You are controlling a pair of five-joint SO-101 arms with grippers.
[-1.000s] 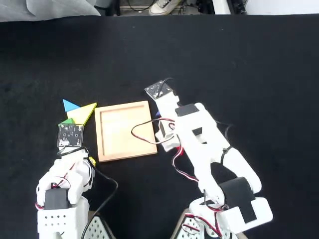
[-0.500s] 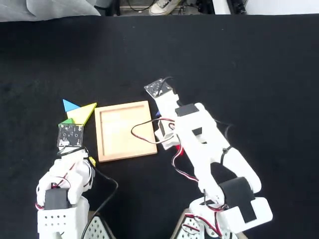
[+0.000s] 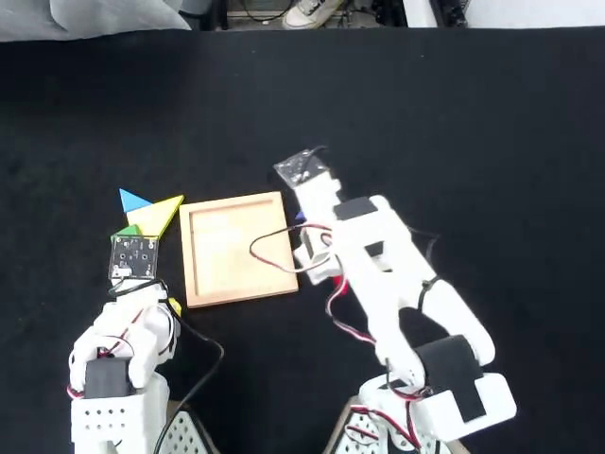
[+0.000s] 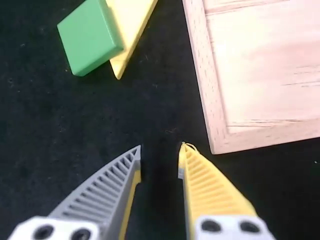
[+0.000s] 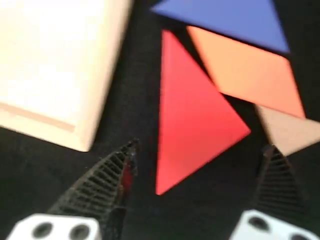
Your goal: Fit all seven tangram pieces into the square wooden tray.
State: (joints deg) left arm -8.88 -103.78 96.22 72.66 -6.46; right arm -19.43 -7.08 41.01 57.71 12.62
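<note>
Right gripper (image 5: 201,146), spread wide, straddles the red triangle (image 5: 192,120) just beside the tray (image 5: 60,70). Left gripper (image 4: 160,152), narrowly parted and empty, hovers near the tray's corner.

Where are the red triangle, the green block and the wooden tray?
red triangle (image 5: 192,120): right wrist view, middle of its top face.
green block (image 4: 89,35): left wrist view, middle of its top face.
wooden tray (image 3: 236,248): high view, bare floor inside the rim.

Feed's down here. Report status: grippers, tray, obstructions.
Left gripper open, empty, beside tray. Right gripper open around red triangle. Tray holds no pieces. Right arm's cable loops over tray.
</note>
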